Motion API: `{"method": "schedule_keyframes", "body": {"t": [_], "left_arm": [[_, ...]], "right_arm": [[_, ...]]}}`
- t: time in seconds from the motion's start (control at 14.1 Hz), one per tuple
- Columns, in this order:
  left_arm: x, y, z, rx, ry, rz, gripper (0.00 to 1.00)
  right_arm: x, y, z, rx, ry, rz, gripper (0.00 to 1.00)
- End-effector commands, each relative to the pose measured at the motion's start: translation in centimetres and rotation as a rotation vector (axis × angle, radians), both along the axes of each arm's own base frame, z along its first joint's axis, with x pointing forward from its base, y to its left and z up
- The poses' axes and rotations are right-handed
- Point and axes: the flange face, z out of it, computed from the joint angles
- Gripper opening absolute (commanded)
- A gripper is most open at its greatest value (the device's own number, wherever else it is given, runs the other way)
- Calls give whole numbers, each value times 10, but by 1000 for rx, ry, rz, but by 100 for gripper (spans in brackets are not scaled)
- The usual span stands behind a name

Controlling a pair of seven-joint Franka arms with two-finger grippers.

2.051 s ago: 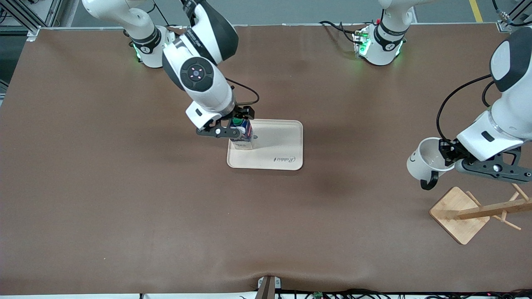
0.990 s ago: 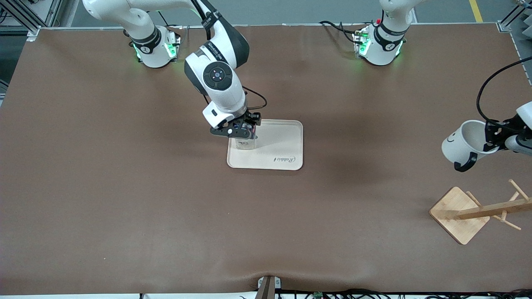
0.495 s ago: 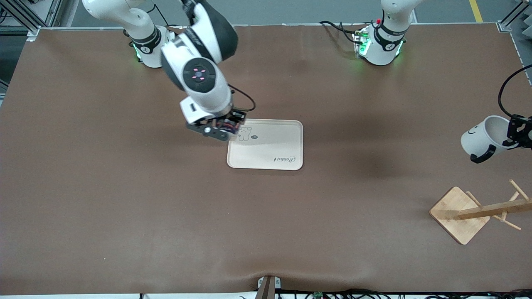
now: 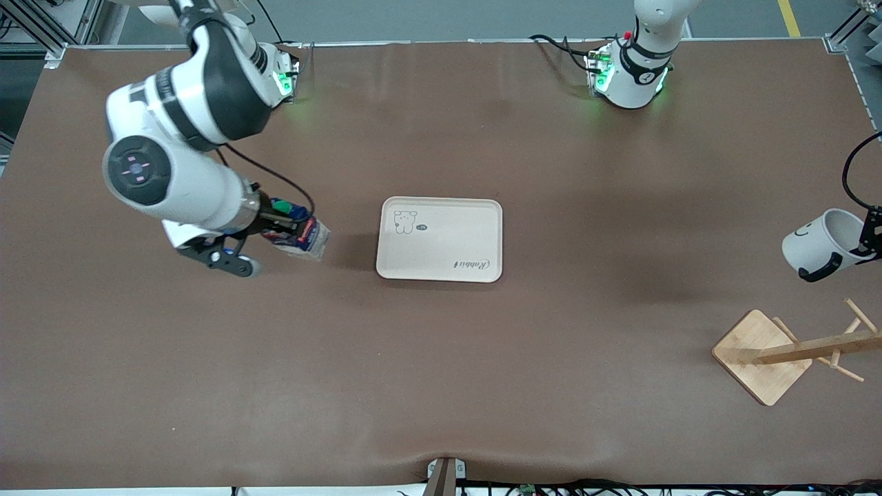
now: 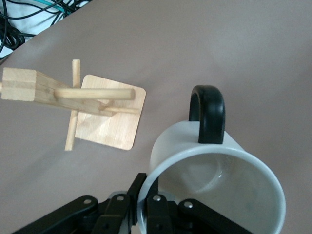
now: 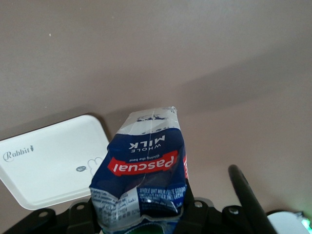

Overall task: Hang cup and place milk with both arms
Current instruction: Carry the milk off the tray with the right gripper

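The white cup (image 4: 820,244) with a black handle and a smiley face hangs tilted in my left gripper (image 4: 869,238), which is shut on its rim, above the table near the wooden rack (image 4: 792,351). In the left wrist view the cup (image 5: 214,170) is at the lower right with my left gripper (image 5: 146,207) pinching its rim. My right gripper (image 4: 272,227) is shut on the dark blue milk carton (image 4: 298,233) and holds it tilted in the air, off the tray (image 4: 475,227), toward the right arm's end of the table. The milk (image 6: 144,170) shows in my right gripper (image 6: 141,214).
The cream tray with a bear print lies mid-table with nothing on it; it also shows in the right wrist view (image 6: 44,165). The wooden rack with pegs also shows in the left wrist view (image 5: 97,105).
My right gripper lifted the milk carton off the tray and swung it toward the right arm's end of the table. My left gripper carried the cup farther toward the left arm's end.
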Motion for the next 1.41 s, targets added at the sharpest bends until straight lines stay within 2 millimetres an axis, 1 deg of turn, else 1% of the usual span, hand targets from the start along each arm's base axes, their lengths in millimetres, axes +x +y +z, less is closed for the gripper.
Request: {"method": "schedule_keyframes", "body": {"t": [0.0,0.14,0.21,0.28,0.42,0.49,0.64,0.71,0.78,0.85,0.92,1.06,1.2,1.27,1.34], "left_arm": [[6,12,0,-46,-44,22,0],[12,21,-1,-55,-56,28,0],[14,24,-5,-57,-54,27,0],[16,26,-12,-58,-45,23,0],[21,32,-14,-61,-52,26,0],[22,34,-13,-61,-56,27,0],[25,39,-13,-64,-63,31,0],[26,43,-19,-67,-59,29,0],[23,53,-22,-67,-57,37,0],[22,56,-24,-67,-54,41,0],[22,58,-24,-65,-53,44,0],[20,74,-33,-56,-42,60,0],[23,81,-44,-66,-39,56,0],[26,84,-45,-71,-41,64,0],[30,88,-43,-72,-53,68,2]], "right_arm": [[0,-48,7,29,-3,66,0],[-6,-111,-6,58,25,103,0],[-9,-151,-19,80,40,121,0],[-7,-180,-27,100,23,148,0],[-10,-229,-42,120,17,139,0],[-16,-242,-53,126,36,131,0],[-33,-262,-76,127,26,117,0],[-44,-276,-91,119,-7,116,0],[-55,-286,-104,116,-29,118,0],[-64,-286,-112,113,-37,118,0],[-68,-284,-114,110,-44,118,0],[-73,-291,-123,112,-28,107,0],[-73,-292,-124,110,-29,106,0],[-72,-293,-124,105,-40,99,0],[-73,-295,-127,102,-46,95,0]]}}
